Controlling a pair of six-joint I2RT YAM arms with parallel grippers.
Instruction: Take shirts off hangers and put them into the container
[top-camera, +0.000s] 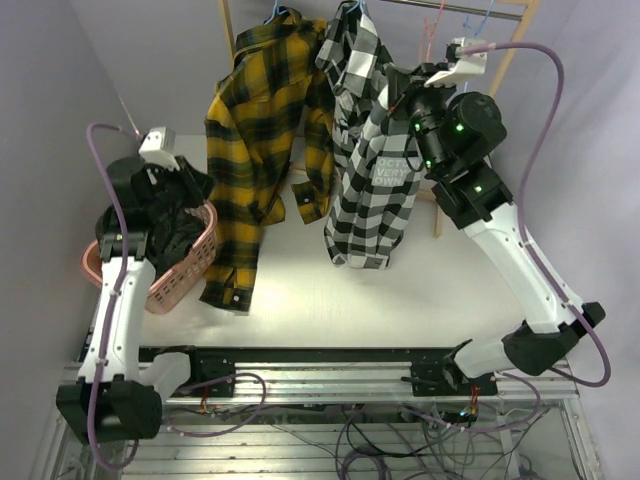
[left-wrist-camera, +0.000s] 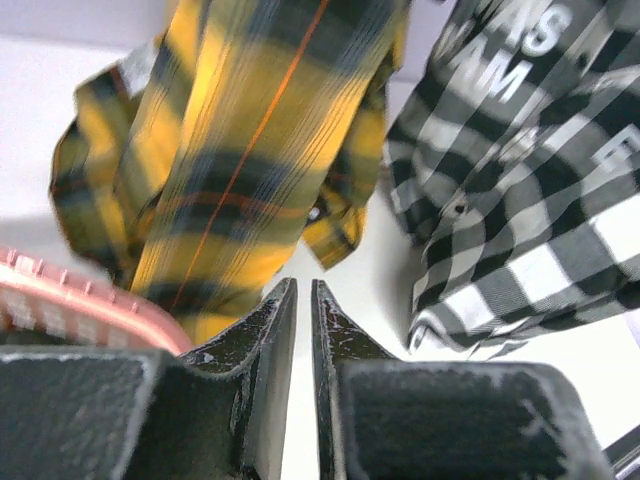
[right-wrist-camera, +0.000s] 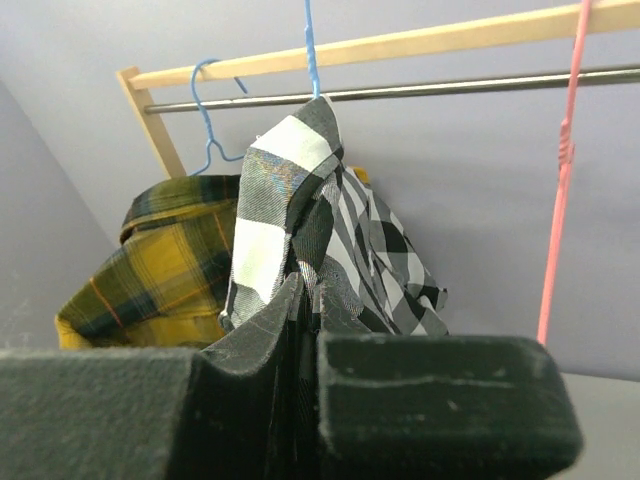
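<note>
Right claw (right-wrist-camera: 306, 305) up close, pressed together and pinching the checked shirt (right-wrist-camera: 300, 200) just below its blue hanger (right-wrist-camera: 309, 50) on the rail (right-wrist-camera: 450, 84)! Left claw (left-wrist-camera: 303, 300), barely spread and empty, hovers over the pink basket (top-camera: 175, 282) at frame left, black clothing (top-camera: 175, 225) inside. Yellow shirt (top-camera: 245, 150) hangs upper centre.

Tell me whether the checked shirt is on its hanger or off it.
On. The checked shirt hangs by its collar from the blue hanger; the right pincer is shut on its fabric.
</note>
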